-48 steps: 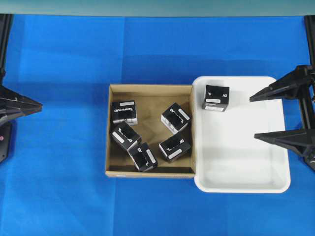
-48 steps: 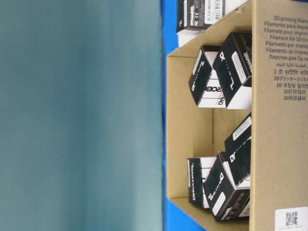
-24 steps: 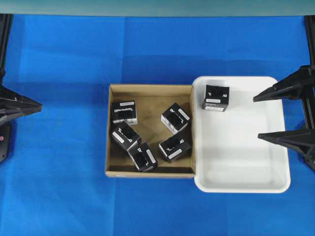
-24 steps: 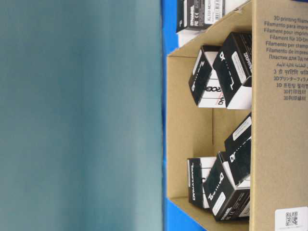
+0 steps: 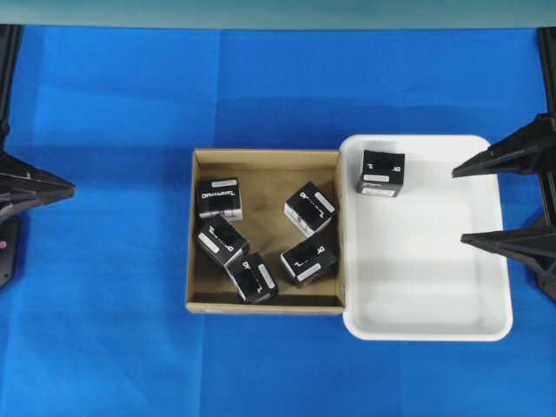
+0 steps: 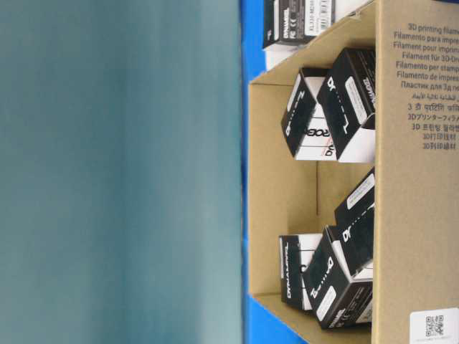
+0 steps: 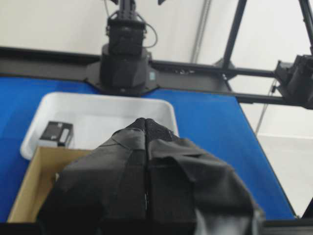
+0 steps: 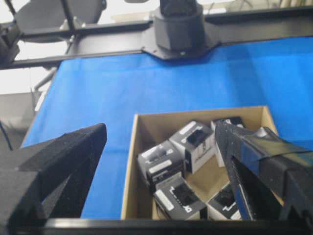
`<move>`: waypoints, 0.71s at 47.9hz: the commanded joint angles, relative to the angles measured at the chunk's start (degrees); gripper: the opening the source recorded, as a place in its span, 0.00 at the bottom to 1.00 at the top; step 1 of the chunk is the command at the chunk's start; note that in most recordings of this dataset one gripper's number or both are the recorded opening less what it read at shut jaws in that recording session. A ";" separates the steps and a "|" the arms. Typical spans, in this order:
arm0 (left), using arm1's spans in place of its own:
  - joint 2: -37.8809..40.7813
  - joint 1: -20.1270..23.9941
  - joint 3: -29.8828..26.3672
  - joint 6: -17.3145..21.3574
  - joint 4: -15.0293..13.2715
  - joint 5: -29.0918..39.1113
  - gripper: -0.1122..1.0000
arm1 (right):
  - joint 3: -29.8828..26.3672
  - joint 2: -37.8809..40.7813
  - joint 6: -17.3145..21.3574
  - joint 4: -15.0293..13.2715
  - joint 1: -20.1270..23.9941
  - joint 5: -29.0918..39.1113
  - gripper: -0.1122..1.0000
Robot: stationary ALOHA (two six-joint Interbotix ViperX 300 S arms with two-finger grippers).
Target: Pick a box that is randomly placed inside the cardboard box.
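Observation:
The brown cardboard box sits mid-table and holds several small black boxes, among them one at the right, one at the left and one by the near wall. In the right wrist view the same boxes lie in the cardboard box. My right gripper hangs open and empty over the right side of the white tray, well clear of the cardboard box. My left gripper is shut on nothing at the far left; its fingertips are pressed together.
A white plastic tray touches the cardboard box's right wall, with one black carton in its far-left corner. A black carton with large white lettering lies in the cardboard box's far-left part. Blue cloth covers the table.
My right gripper has drifted a little to the right, still open. The left gripper and all the boxes have stayed where they were.

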 commanded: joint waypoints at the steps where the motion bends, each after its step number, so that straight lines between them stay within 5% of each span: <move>1: 0.62 0.09 -0.62 0.00 0.18 -0.62 0.04 | 0.09 -0.53 0.00 -0.09 -0.09 -0.35 1.00; 34: 0.62 0.00 -0.70 0.18 0.09 -0.62 0.04 | 1.23 -3.78 0.00 0.18 0.18 1.23 1.00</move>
